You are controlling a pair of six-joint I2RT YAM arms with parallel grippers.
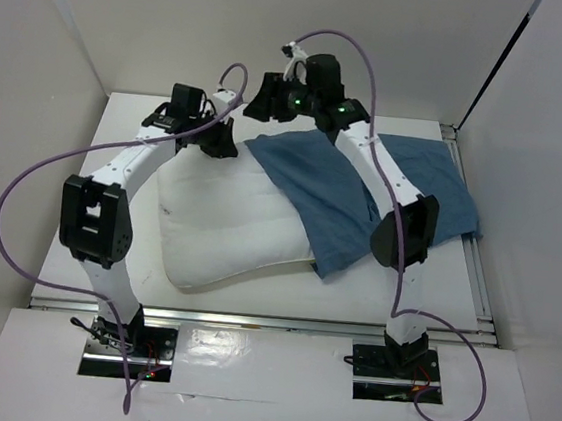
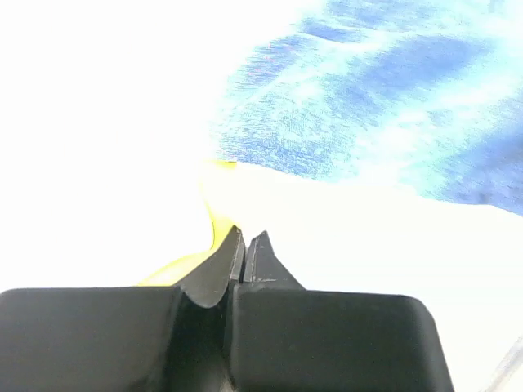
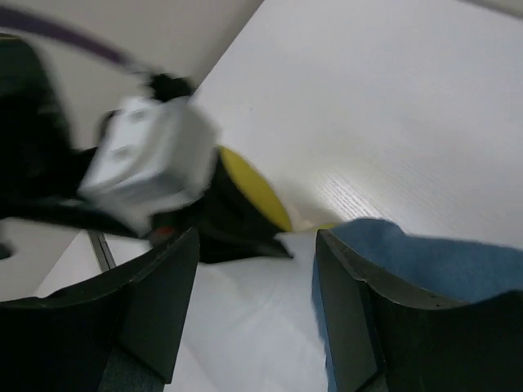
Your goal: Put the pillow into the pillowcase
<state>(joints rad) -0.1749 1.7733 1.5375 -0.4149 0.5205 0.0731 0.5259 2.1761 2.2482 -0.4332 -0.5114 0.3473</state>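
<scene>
A: Where does the pillow [image 1: 224, 230] lie?

B: Mid-table [image 1: 454, 289], long side running from eight o'clock to two. The pillowcase [image 1: 314, 184] covers its end from twelve round to three and trails flat toward three o'clock. I can't tell whether that end is inside the case or only under it.

A: And the arms?

B: The left gripper [image 2: 247, 238] sits at the pillow's eleven o'clock corner with its jaws pressed together. The yellow band [image 2: 214, 204] runs right up to its tips, but whether cloth is pinched between them is unclear. The right gripper [image 3: 257, 237] hovers at twelve, jaws spread wide with nothing between them. The blue hem is just beside its right finger.

A: So how should the step go?

B: I'd say take one layer of the hem only, near the far edge, and lift it enough to open the mouth. Then draw it toward eight o'clock along the pillow while the left arm anchors the corner. Pull slowly, or the thin cloth will bunch.
</scene>
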